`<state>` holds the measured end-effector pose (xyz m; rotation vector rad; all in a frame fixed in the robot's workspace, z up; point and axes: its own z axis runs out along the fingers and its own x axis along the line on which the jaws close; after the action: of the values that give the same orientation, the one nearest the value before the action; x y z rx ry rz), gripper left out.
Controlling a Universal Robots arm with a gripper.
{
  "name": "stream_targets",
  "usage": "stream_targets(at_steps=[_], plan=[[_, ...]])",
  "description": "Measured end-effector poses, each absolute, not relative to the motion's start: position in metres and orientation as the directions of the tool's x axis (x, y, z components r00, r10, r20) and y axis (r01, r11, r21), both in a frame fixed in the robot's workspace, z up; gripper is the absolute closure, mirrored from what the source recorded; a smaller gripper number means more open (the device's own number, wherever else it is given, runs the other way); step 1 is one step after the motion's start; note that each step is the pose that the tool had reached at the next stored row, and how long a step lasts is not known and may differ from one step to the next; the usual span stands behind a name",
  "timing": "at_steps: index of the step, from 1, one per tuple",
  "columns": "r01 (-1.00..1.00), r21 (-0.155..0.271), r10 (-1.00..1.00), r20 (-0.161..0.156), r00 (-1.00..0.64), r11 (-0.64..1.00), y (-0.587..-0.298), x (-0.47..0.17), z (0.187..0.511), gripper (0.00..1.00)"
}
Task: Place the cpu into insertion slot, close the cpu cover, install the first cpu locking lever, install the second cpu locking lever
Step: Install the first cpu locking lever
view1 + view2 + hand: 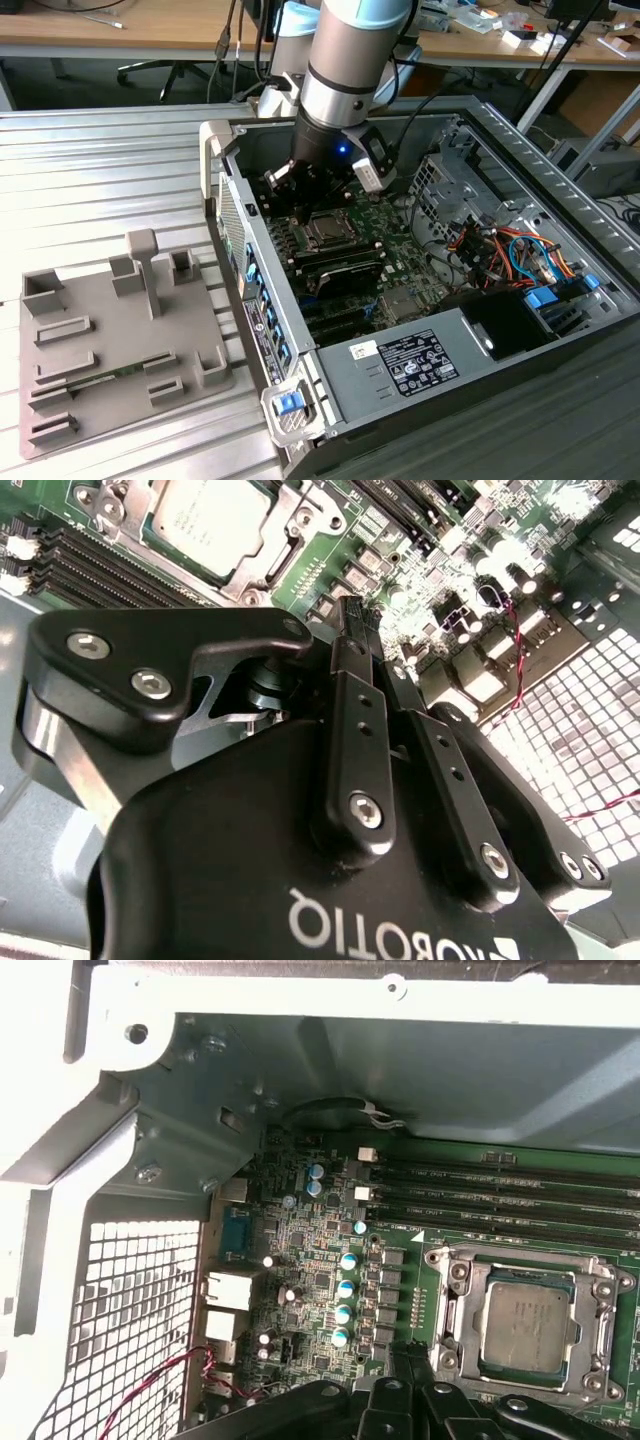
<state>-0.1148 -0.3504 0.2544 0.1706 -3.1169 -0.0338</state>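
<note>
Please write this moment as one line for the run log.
tool: shut, holds nothing | chip: in socket | cover: down over chip | tool beside socket

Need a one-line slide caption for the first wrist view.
The cpu sits in the insertion slot under the closed cpu cover, beside the memory slots, gripper close by.
</note>
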Motion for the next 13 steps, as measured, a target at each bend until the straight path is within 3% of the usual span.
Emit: stream_targets(at_steps=[13], plan=[[-0.109,0.022,-0.109,0.019,-0.994,0.994,-0.3504,-0.1173,0.257,0.89]])
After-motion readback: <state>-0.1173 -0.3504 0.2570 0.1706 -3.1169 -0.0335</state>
